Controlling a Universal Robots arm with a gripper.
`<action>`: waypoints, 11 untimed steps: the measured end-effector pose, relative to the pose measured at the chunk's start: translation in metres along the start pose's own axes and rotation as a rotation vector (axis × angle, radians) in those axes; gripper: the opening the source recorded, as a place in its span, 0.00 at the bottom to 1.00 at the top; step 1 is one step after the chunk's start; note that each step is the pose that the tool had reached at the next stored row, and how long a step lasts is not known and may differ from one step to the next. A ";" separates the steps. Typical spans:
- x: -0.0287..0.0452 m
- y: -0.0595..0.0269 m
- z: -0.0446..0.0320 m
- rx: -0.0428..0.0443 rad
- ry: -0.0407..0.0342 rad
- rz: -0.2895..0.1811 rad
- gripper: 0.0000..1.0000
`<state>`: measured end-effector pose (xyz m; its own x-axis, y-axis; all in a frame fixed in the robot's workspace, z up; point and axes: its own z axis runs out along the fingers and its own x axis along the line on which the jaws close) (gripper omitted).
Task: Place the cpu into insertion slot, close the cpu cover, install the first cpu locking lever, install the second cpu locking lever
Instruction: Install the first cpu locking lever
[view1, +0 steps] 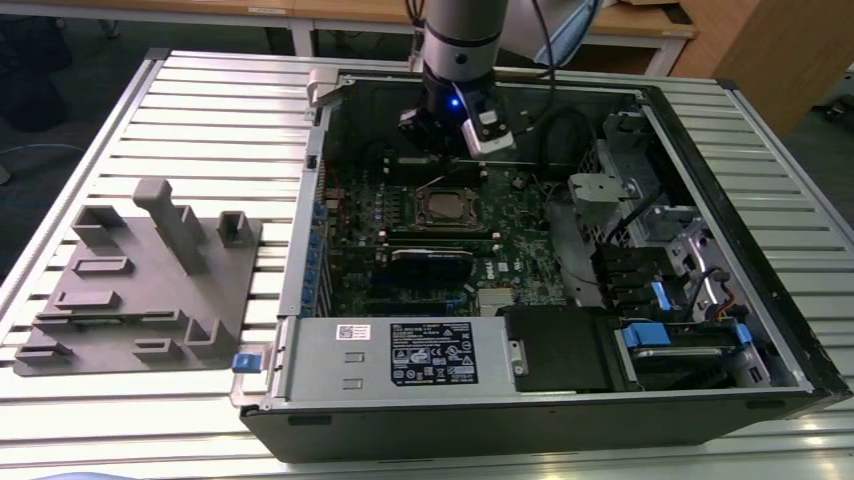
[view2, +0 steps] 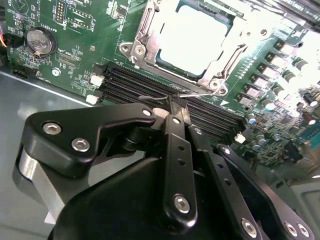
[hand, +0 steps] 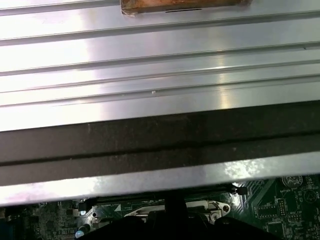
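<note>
Jaws closed, prob. on lever (view2: 200, 94), contact hidden; cpu (view2: 192, 37) under cover (view2: 145, 27).

We log an open computer case (view1: 534, 425) on the slatted metal table (view1: 200, 110), green board (view2: 85, 30) inside, white-labelled grey box (view1: 334, 372) along one wall. Grey moulded fixture (view1: 134, 290) lies beside the case, on the exterior view's left.

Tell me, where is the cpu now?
In the second wrist view the cpu sits in its socket on the green motherboard, framed by the cpu cover, across the black memory slots from the gripper; central in the exterior view.
</note>
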<state>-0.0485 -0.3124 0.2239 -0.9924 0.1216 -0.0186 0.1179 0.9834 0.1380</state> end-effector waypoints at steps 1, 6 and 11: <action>0.0000 0.0003 0.0012 0.0004 0.0001 0.000 0.11; -0.0005 0.0006 0.0078 0.0062 -0.0005 0.000 0.11; -0.0014 0.0008 0.0082 0.0062 -0.0004 0.000 0.11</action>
<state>-0.0468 -0.3107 0.2159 -0.9924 0.1215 -0.0190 0.1180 0.9842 0.1318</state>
